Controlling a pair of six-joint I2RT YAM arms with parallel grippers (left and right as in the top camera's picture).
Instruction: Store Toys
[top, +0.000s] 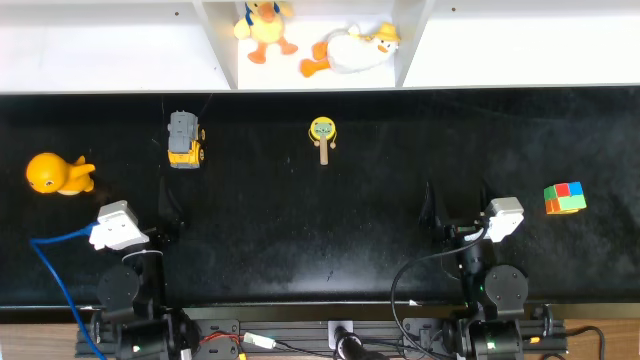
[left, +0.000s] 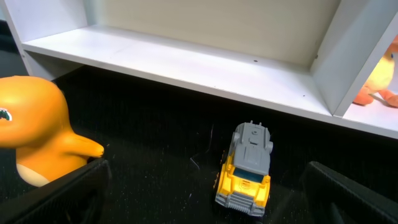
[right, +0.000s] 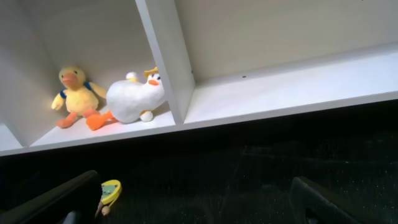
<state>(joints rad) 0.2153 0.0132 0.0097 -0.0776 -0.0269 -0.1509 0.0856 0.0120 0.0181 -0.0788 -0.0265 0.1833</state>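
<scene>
A: Yellow-and-grey plastic toy truck (left: 244, 167) on black worktop (left: 155, 143), just ahead of left tool (left: 200, 196) — spread wide, right tool (right: 189, 199) too.
B: Looks light, rigid, wheels may roll — pinch its sides.

Ducks (top: 268, 27) in shelf (top: 120, 50), truck (top: 185, 138) left of paddle (top: 322, 134)

The top view looks straight down on the black table (top: 300, 230) and white shelf (top: 100, 50). Both wrist views sit low over the table, facing the shelf; both catch its yellow duck (right: 73, 93).
</scene>
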